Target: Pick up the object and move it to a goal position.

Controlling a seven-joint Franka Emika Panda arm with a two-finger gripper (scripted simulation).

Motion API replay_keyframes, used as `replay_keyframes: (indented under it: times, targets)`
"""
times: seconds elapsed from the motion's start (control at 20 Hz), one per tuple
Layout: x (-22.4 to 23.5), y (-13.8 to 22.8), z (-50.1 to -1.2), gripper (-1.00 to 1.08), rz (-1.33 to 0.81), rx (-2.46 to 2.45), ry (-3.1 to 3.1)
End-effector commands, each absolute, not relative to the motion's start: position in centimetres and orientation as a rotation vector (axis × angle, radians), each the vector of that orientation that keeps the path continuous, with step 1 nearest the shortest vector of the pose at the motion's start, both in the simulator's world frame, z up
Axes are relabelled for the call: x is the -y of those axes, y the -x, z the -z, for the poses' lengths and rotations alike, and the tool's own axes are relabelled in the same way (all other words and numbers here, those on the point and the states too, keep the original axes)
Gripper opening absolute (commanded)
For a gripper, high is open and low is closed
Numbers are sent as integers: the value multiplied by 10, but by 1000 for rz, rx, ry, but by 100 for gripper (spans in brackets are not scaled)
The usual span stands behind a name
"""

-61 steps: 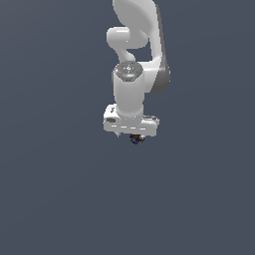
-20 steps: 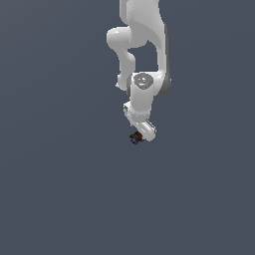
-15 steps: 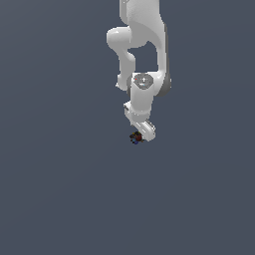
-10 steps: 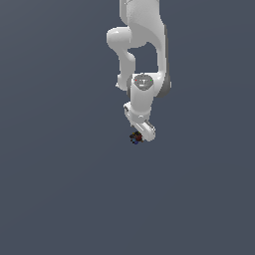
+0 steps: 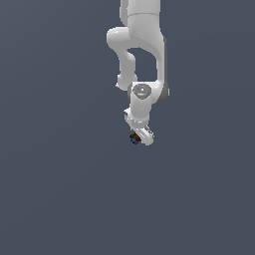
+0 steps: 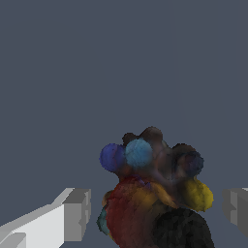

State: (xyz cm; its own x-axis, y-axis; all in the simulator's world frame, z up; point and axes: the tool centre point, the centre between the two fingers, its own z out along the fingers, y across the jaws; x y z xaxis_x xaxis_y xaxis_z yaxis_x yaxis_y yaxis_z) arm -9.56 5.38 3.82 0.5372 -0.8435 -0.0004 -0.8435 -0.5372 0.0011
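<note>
Gripper (image 5: 136, 139): hanging at the end of the white arm, turned edge-on to the exterior view. In the wrist view two grey fingertips (image 6: 77, 214) are flanking the lump, with visible gaps on both sides; no contact is showing there. Whether the jaws are clenching it lower down, out of frame, cannot be told.

Object (image 6: 150, 193): sitting between the fingers in the wrist view, a dark knobbly lump with blue, yellow and red bulges. In the exterior view it is showing as a tiny dark speck (image 5: 134, 138) right at the gripper's tip, on the exterior view's left of the white hand.

Why it is placed so: judging by the centring between the fingers, the hand is being aligned for, or is already carrying out, a pinch across the lump's width.

Arm (image 5: 142, 55): folding down from the top edge, elbow bent, wrist pointing downward over the object.

Surroundings: plain grey ground (image 5: 60, 199); no goal marker is showing.
</note>
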Motion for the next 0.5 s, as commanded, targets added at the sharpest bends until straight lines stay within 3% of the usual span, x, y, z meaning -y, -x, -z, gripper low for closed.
replay_keyframes:
  times: [0.0, 0.15, 0.2, 0.45]
  targets:
    - [-54, 95, -32, 100, 0, 1512, -2754]
    - [-54, 95, -30, 100, 0, 1512, -2754]
    - [-54, 95, -30, -100, 0, 1512, -2754]
    - [-54, 95, -30, -100, 0, 1512, -2754]
